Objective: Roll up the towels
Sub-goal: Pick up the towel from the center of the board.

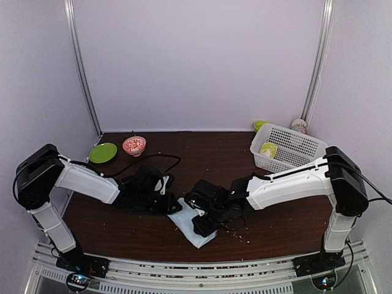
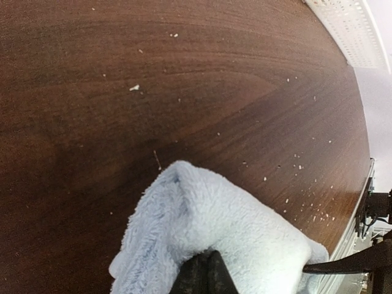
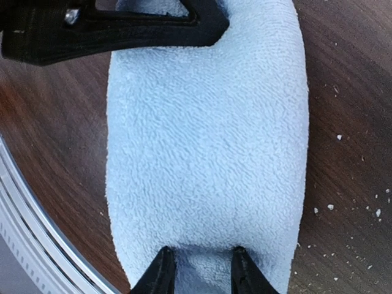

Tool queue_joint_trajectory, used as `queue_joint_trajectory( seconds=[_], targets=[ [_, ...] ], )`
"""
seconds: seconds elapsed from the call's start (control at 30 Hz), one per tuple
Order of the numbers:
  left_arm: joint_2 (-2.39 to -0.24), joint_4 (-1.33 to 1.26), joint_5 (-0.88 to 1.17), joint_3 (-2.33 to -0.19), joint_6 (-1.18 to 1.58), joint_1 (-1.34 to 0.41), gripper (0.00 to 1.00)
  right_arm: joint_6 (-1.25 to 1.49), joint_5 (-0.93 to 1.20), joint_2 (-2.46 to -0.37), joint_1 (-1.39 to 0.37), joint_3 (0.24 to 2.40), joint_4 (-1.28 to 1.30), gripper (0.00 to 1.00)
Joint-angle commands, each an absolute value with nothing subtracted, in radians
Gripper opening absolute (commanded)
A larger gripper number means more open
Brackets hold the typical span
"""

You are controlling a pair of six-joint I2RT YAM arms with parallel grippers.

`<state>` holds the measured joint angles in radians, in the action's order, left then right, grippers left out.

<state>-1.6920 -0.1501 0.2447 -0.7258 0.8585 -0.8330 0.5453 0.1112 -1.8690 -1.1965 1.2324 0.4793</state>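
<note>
My 2 arms lie low, meeting at the near middle of the worktop (image 1: 202, 160). My left tool (image 2: 205, 262) is clamped shut on the pale blue towel (image 1: 184, 220). My right tool (image 3: 203, 264), part open, is over its end. The overhead and left wrist views show the far basket (image 1: 303, 142).

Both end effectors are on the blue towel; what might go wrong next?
The left end effector and right end effector sit close together over the pale blue towel; they may collide. The towel lies by the table edge and might slide off. Stray crumbs may get rolled in.
</note>
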Motion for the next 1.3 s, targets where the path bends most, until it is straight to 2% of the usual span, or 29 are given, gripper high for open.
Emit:
queue_joint_trajectory(
  seconds=[0.0, 0.17, 0.23, 0.43, 0.63, 1.0, 1.27],
  targets=[
    [-1.735, 0.052, 0.161, -0.699, 0.819, -0.830, 0.05, 0.528, 0.080, -1.791, -1.195, 1.203, 0.535, 0.39],
    [-1.724, 0.061, 0.153, -0.711, 0.808, -0.830, 0.04, 0.548, 0.182, -1.671, -1.117, 1.154, 0.405, 0.66],
    [-1.719, 0.057, 0.155, -0.708, 0.809, -0.830, 0.04, 0.573, 0.260, -1.667, -1.064, 1.130, 0.345, 0.74],
    [-1.713, 0.042, 0.158, -0.702, 0.814, -0.830, 0.04, 0.580, 0.428, -1.798, -1.010, 1.170, 0.252, 0.84],
    [-1.709, 0.035, 0.162, -0.704, 0.823, -0.831, 0.04, 0.580, 0.469, -1.905, -1.014, 1.228, 0.245, 0.88],
    [-1.716, 0.028, 0.170, -0.710, 0.828, -0.833, 0.04, 0.571, 0.435, -1.947, -1.067, 1.261, 0.302, 0.90],
    [-1.717, 0.026, 0.170, -0.709, 0.830, -0.838, 0.04, 0.539, 0.284, -2.020, -1.107, 1.357, 0.481, 0.90]
  ],
)
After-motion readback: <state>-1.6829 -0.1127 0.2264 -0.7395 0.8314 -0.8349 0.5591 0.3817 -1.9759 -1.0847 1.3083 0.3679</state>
